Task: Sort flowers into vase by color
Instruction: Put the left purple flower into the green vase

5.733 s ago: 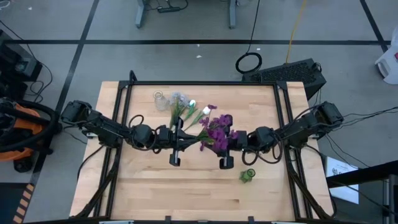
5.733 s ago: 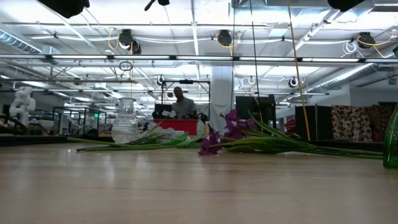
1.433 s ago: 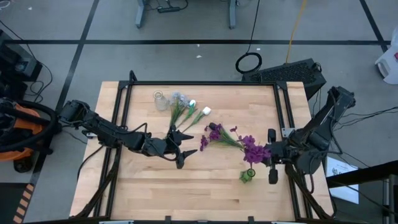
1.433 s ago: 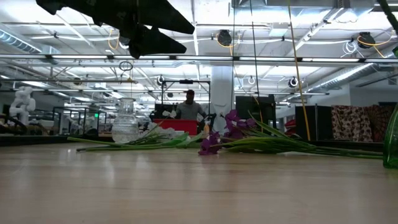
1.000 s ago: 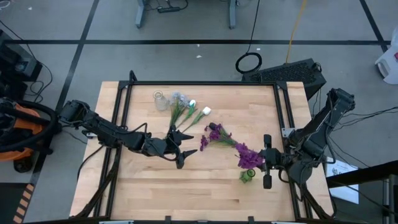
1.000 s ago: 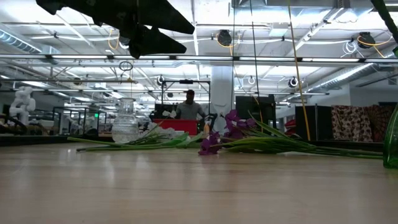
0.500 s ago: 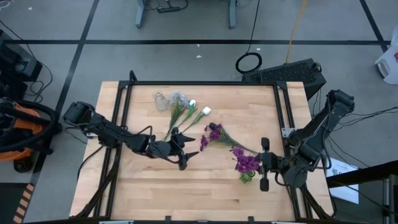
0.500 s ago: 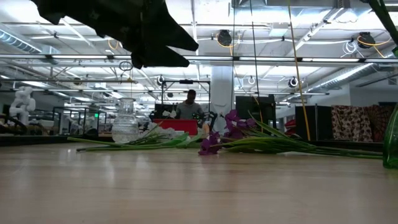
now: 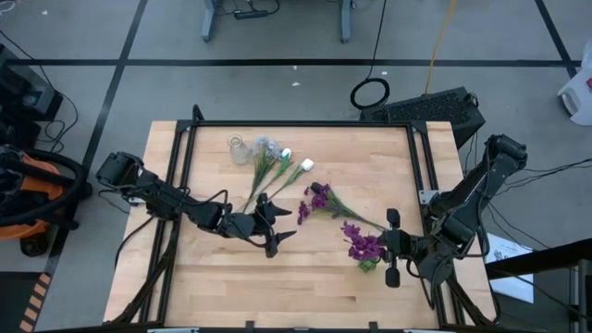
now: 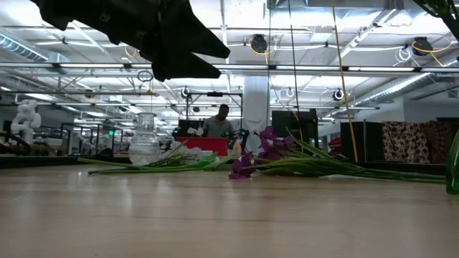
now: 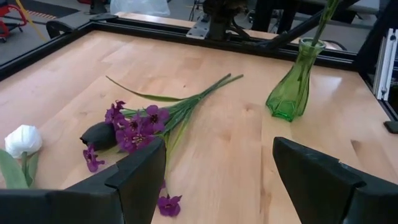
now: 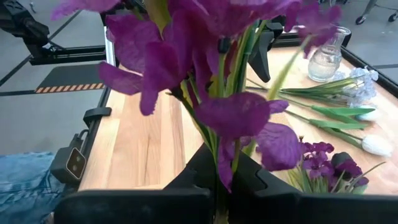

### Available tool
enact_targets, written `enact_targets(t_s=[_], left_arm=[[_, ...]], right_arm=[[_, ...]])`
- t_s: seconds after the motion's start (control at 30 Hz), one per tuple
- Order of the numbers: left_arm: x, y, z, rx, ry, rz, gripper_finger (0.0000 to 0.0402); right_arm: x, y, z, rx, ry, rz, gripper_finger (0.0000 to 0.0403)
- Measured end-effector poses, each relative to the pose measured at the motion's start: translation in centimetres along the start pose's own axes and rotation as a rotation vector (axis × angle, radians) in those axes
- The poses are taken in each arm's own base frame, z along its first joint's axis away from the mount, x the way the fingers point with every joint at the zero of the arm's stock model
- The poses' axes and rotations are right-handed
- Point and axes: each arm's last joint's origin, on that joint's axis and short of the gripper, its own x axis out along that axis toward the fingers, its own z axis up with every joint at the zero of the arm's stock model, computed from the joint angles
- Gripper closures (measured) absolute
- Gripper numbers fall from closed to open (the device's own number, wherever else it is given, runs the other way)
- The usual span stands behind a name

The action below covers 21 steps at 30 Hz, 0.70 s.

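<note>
My right gripper is shut on a bunch of purple flowers held over the green vase near the table's right front. A second purple bunch lies flat mid-table with its stalks pointing toward the vase. Just to the left of that bunch my left gripper hangs open above the table, holding nothing. White tulip buds and a grey-blue cluster lie beside the clear vase at the far left. My right gripper pinches the bunch's green stalks between its two fingers, just below the blooms. It comes from the table's right, slanting a little downward. The blooms stand above the fingers. One stalk runs down to the green vase's mouth.
The black frame rails run along the table's far and side edges. Bare wood stretches across the near half of the table. A person stands in the room far behind the table.
My right gripper has sunk a little and shifted toward the table's right with the purple bunch, bringing the blooms over the green vase. My left gripper has dropped and opened.
</note>
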Motion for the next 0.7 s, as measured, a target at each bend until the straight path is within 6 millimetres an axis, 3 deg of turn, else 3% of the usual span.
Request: enact_targets(t_s=[0.7], left_arm=[[-0.06,-0.11,-0.05,0.01,0.002,-0.004,0.0102]], right_arm=[[-0.02,0.25,0.44,0.096,-0.036,0.015,0.0399]])
